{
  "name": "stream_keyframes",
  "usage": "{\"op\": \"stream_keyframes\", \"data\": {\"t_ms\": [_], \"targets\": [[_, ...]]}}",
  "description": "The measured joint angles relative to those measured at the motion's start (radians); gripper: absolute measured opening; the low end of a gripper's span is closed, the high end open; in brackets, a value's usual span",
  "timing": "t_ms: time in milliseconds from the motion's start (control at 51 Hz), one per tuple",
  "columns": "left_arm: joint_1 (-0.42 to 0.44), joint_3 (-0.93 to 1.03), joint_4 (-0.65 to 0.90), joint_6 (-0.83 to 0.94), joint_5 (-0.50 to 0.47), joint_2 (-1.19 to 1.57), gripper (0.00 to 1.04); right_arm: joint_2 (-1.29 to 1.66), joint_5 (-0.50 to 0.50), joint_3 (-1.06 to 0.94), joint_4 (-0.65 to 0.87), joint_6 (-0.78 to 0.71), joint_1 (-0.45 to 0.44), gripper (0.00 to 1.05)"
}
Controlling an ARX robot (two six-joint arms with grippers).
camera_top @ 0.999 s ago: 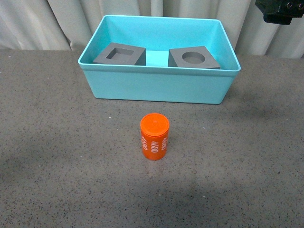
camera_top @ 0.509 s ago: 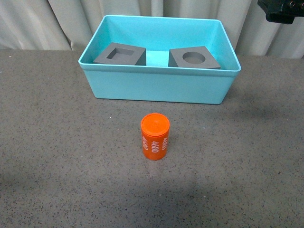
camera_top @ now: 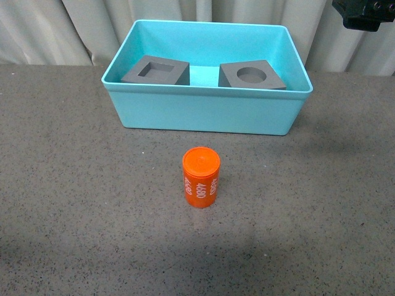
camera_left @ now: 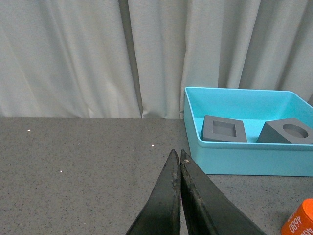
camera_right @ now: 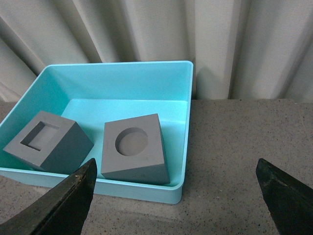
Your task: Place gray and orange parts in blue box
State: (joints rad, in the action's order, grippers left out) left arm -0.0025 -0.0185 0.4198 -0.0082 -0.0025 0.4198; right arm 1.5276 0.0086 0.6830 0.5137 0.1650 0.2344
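Observation:
The blue box stands at the back middle of the table. Inside it lie the gray cube with a square recess on the left and the gray cube with a round recess on the right. The orange cylinder marked 4680 stands upright on the table in front of the box. My right gripper is open and empty, raised beside the box's right end; the round-recess cube and square-recess cube show below it. My left gripper is shut and empty, raised over the table left of the box.
The table is a dark gray speckled surface. Pale curtains hang close behind the box. A black part of the right arm shows at the top right of the front view. The orange cylinder's edge shows in the left wrist view.
Almost nothing differs. The black part of the right arm at the top right shifts very slightly; the box, cubes and cylinder stay put.

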Motion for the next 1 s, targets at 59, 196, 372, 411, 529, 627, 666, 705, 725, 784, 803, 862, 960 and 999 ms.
{"op": "stream_keyframes", "data": {"t_ms": [59, 196, 372, 411, 529, 627, 666, 705, 725, 784, 803, 862, 960, 999], "targets": [[0.0, 0.0, -0.024, 0.0, 0.0, -0.025, 0.04, 0.0, 0.0, 0.0, 0.0, 0.0, 0.0, 0.95], [0.0, 0.0, -0.079, 0.0, 0.0, -0.082, 0.04, 0.0, 0.0, 0.0, 0.0, 0.0, 0.0, 0.95], [0.0, 0.0, -0.138, 0.0, 0.0, -0.142, 0.04, 0.0, 0.0, 0.0, 0.0, 0.0, 0.0, 0.95], [0.0, 0.0, -0.153, 0.0, 0.0, -0.159, 0.04, 0.0, 0.0, 0.0, 0.0, 0.0, 0.0, 0.95], [0.0, 0.0, -0.198, 0.0, 0.0, -0.203, 0.04, 0.0, 0.0, 0.0, 0.0, 0.0, 0.0, 0.95], [0.0, 0.0, -0.226, 0.0, 0.0, -0.23, 0.04, 0.0, 0.0, 0.0, 0.0, 0.0, 0.0, 0.95], [0.0, 0.0, -0.233, 0.0, 0.0, -0.237, 0.04, 0.0, 0.0, 0.0, 0.0, 0.0, 0.0, 0.95], [0.0, 0.0, -0.24, 0.0, 0.0, -0.243, 0.04, 0.0, 0.0, 0.0, 0.0, 0.0, 0.0, 0.95], [0.0, 0.0, -0.247, 0.0, 0.0, -0.251, 0.04, 0.0, 0.0, 0.0, 0.0, 0.0, 0.0, 0.95], [0.0, 0.0, -0.328, 0.0, 0.001, -0.309, 0.04, 0.0, 0.0, 0.0, 0.0, 0.0, 0.0, 0.95], [0.0, 0.0, -0.375, 0.001, 0.003, -0.344, 0.04, 0.0, 0.0, 0.0, 0.0, 0.0, 0.0, 0.95], [0.0, 0.0, -0.411, 0.001, 0.003, -0.396, 0.04, 0.0, 0.0, 0.0, 0.0, 0.0, 0.0, 0.95], [0.0, 0.0, -0.417, 0.001, 0.002, -0.414, 0.04, 0.0, 0.0, 0.0, 0.0, 0.0, 0.0, 0.95], [0.0, 0.0, -0.418, 0.001, 0.002, -0.414, 0.04, 0.0, 0.0, 0.0, 0.0, 0.0, 0.0, 0.95]]}}
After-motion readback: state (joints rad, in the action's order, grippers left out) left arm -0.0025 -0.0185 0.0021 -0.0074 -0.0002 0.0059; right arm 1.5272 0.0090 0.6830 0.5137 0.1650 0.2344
